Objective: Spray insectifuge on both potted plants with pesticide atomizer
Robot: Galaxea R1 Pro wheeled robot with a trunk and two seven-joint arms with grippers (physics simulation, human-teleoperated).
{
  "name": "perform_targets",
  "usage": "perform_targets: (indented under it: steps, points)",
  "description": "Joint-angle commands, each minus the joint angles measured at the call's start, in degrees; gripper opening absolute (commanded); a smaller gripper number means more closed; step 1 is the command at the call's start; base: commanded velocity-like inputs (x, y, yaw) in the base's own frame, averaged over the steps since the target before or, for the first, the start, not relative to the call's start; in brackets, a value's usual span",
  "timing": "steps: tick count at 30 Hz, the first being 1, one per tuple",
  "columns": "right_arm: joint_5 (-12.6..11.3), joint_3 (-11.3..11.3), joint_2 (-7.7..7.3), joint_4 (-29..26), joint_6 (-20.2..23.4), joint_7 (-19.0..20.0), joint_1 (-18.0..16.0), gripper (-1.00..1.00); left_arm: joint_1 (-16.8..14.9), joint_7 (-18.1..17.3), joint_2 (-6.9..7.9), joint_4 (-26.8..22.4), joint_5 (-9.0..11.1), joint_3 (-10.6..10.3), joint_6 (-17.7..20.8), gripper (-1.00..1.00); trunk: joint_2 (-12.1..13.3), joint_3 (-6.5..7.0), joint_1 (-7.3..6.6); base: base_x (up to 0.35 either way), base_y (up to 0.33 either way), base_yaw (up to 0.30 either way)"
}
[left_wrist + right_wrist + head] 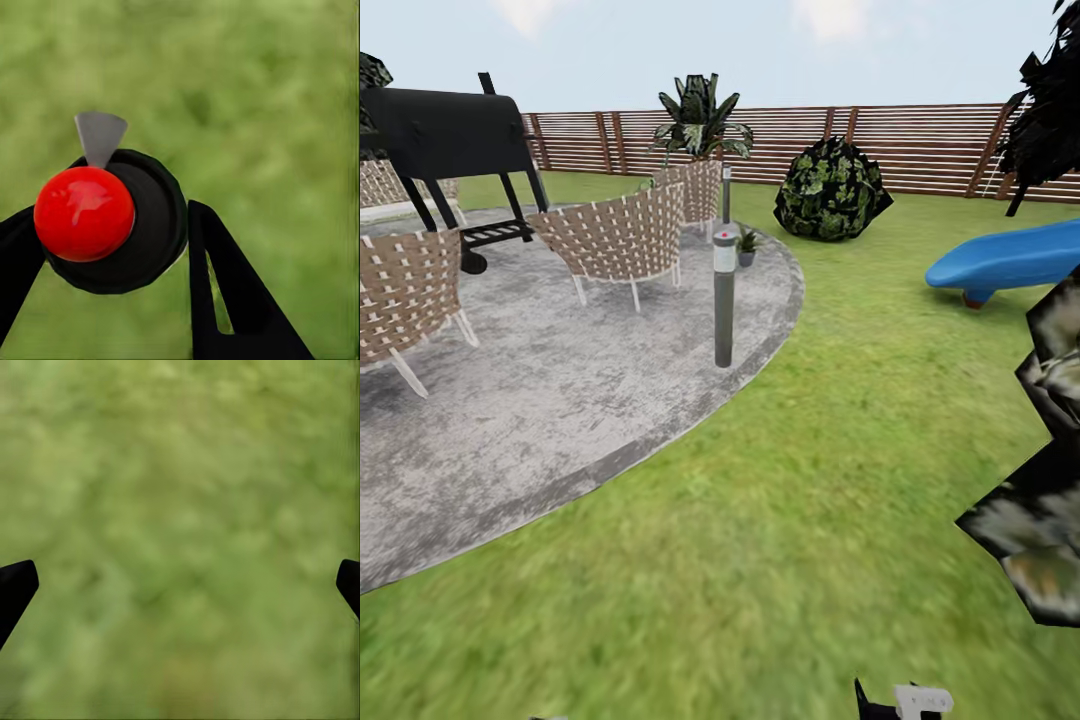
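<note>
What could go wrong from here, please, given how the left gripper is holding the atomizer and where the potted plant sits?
1. The atomizer sits between the left gripper's fingers, seemingly near the tips; a jolt might loosen it.
2. The potted plant is far off beyond the post and wicker chairs, so driving straight could clip them.
3. The dark foliage close at right could snag the right arm.

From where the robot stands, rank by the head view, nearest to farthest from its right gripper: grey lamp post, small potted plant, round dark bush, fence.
From the right gripper:
1. Lamp post, at the patio edge.
2. Potted plant, just behind it.
3. Round bush, on the lawn.
4. Fence, at the back.
</note>
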Motion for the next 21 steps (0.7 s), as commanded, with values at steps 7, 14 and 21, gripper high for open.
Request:
perform_targets:
  steps: [7, 14, 21]
  points:
    - [0.56, -0.46, 0.01, 0.12, -0.14, -0.04, -0.03, 1.0, -0.02, -0.35, 0.1, 0.01, -0.17, 0.51, -0.11, -1.0, -0.01, -0.04, 0.02, 0.319, -0.115, 0.0]
    - [0.56, -0.48, 0.01, 0.13, -0.14, -0.05, -0.03, 1.0, -0.02, -0.35, 0.08, 0.01, -0.17, 0.51, -0.11, -1.0, -0.01, -0.04, 0.02, 0.339, 0.007, 0.0]
    - [0.56, -0.49, 0.01, 0.14, -0.14, -0.02, -0.03, 1.0, -0.02, -0.35, 0.02, 0.01, -0.17, 0.5, -0.2, -1.0, -0.01, -0.04, 0.02, 0.321, 0.144, 0.0]
